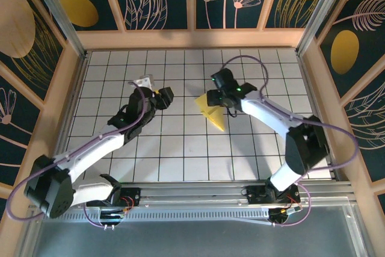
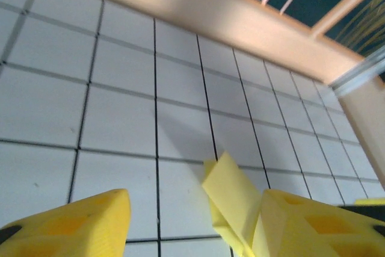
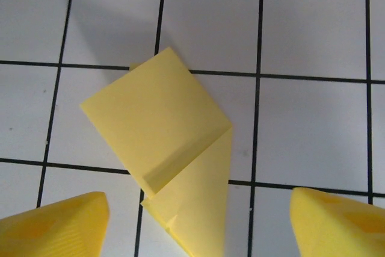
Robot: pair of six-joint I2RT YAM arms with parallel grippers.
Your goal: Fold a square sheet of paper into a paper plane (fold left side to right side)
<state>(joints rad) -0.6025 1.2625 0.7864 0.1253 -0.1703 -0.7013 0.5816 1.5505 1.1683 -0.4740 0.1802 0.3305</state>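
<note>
The pale yellow sheet of paper point(image 1: 212, 114) lies folded on the white grid table point(image 1: 180, 148), a pointed wedge whose tip aims at the near right. In the right wrist view the paper point(image 3: 162, 124) shows a square flap folded over its wide end, with a narrow triangle below. My right gripper point(image 1: 212, 97) hovers over the wide end, open, its yellow fingertips point(image 3: 66, 224) standing either side of the paper without touching it. My left gripper point(image 1: 163, 96) is open, about two tiles left of the paper. In its own view the paper point(image 2: 231, 194) rises just beyond its right finger point(image 2: 313, 227).
Wooden walls point(image 1: 192, 39) with aluminium posts close in the table at the back and both sides. A purple cable point(image 1: 252, 64) loops above the right arm. Bare tiles lie in front of the paper and toward the back left.
</note>
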